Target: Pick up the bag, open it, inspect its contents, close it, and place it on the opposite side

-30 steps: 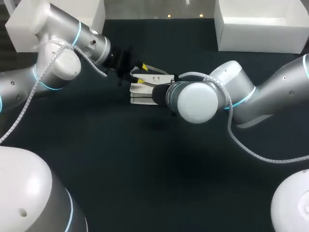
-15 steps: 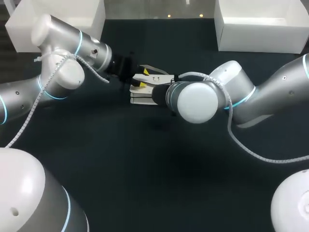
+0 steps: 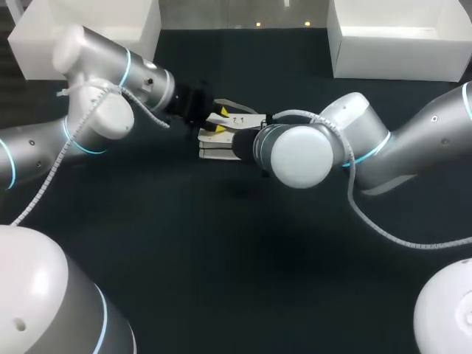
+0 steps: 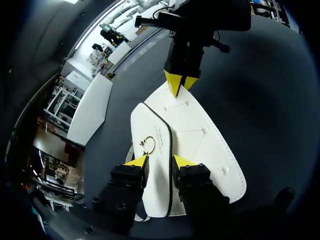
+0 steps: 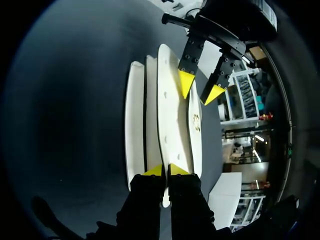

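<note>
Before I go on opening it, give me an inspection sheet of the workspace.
Surface: dark table, no marks seen.
Job's things: white bag mid-table, between both grippers.
Clutter: two white bins at far corners.
Grippers: left gripper jaws open astride the flap; right gripper jaws shut on the bag's far end.
Cables: one cable along each arm, clear of the bag.
Surroundings: shelving racks and lab equipment beyond the table.
</note>
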Controlling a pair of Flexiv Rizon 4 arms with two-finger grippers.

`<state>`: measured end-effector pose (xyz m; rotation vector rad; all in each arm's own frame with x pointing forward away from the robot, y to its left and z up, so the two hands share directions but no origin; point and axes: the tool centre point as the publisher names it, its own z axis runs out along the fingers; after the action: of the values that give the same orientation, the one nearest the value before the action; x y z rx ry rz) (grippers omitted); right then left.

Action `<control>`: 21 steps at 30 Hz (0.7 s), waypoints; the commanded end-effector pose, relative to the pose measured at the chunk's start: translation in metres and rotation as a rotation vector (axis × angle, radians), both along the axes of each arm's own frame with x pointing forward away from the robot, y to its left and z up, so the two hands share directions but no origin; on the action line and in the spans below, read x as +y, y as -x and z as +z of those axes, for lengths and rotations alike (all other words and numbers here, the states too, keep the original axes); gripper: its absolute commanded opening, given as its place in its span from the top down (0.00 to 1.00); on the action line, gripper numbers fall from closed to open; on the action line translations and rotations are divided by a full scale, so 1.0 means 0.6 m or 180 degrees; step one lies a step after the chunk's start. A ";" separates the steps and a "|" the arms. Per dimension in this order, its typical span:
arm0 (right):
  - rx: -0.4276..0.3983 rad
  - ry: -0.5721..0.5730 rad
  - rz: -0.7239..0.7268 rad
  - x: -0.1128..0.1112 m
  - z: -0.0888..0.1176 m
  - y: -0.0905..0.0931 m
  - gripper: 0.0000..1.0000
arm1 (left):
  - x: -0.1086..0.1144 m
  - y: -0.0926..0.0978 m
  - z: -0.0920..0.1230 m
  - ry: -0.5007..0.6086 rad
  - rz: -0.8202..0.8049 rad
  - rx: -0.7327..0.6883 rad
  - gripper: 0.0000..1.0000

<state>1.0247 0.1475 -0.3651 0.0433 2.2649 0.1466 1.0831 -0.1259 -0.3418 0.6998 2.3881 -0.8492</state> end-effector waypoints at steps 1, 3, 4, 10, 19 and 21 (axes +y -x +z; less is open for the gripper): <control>-0.0195 -0.0032 0.0006 -0.002 -0.007 0.002 1.00 | -0.007 -0.007 -0.009 0.0032 0.0003 -0.0041 0.73; -0.0195 -0.0032 0.0006 -0.002 -0.007 0.002 1.00 | -0.010 -0.011 -0.010 0.0015 0.0013 -0.0064 0.75; -0.0195 -0.0032 0.0006 -0.002 -0.007 0.002 1.00 | -0.012 -0.012 -0.011 0.0002 0.0021 -0.0068 0.77; -0.0195 -0.0032 0.0006 -0.002 -0.007 0.002 1.00 | -0.015 -0.026 -0.016 -0.0044 0.0075 -0.0021 0.91; -0.0195 -0.0032 0.0006 -0.002 -0.007 0.002 1.00 | -0.002 -0.053 0.011 0.0000 0.0291 0.0362 1.00; -0.0195 -0.0032 0.0006 -0.002 -0.007 0.002 1.00 | 0.002 -0.064 0.023 0.0003 0.0350 0.0504 1.00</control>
<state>1.0278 0.1496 -0.3630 0.0432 2.2596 0.1492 1.1064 -0.1298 -0.3373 0.5015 2.4810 -0.8892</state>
